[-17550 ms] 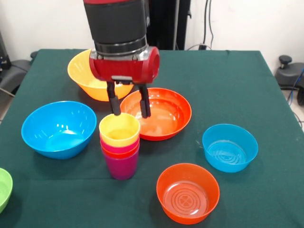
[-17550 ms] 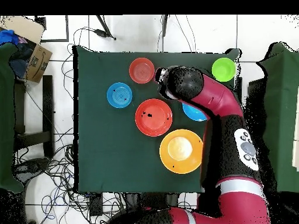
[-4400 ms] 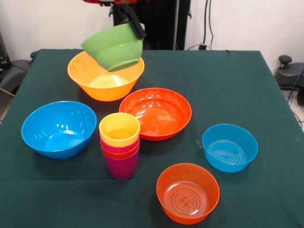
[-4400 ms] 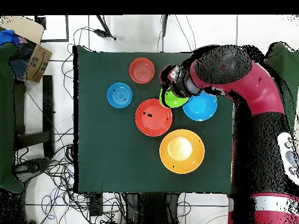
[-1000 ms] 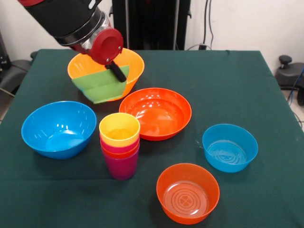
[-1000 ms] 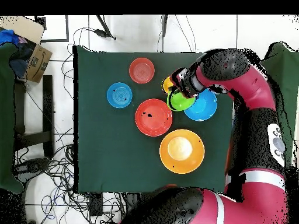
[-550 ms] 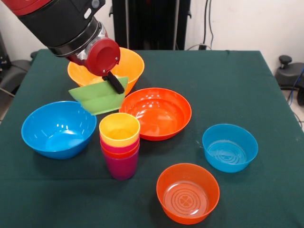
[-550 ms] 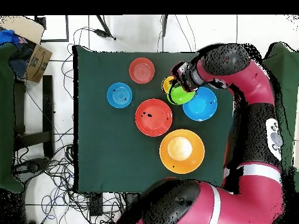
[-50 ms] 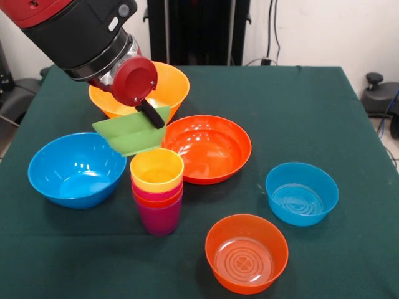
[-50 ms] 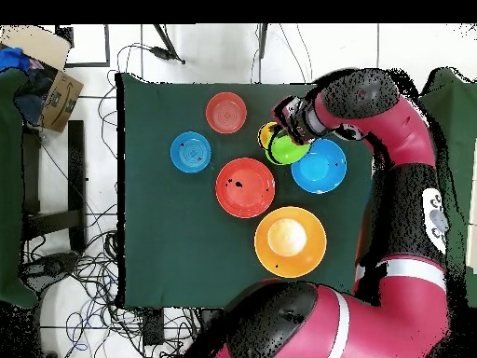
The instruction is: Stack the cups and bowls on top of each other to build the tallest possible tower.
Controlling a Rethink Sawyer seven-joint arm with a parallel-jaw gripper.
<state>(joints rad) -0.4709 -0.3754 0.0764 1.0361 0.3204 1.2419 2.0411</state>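
Green plastic shows just below the arm in the front view: the small green bowl (image 9: 132,134) hangs tilted in the air, the gripper (image 9: 149,114) clamped on its rim, only one black finger (image 9: 150,114) visible and the other hidden behind the bowl. It sits just above and left of the tower (image 9: 157,190), whose yellow cup is topmost over a purple base. The large orange-yellow bowl (image 9: 169,84) is partly covered by the arm. The large blue bowl (image 9: 76,169) lies left, the red-orange bowl (image 9: 207,148) right, the small blue bowl (image 9: 302,192) and translucent orange bowl (image 9: 247,252) nearer.

From overhead, the green bowl (image 10: 292,152) overlaps the tower (image 10: 268,137), leaving a yellow sliver; the gripper (image 10: 294,124) is hard to make out against the arm.
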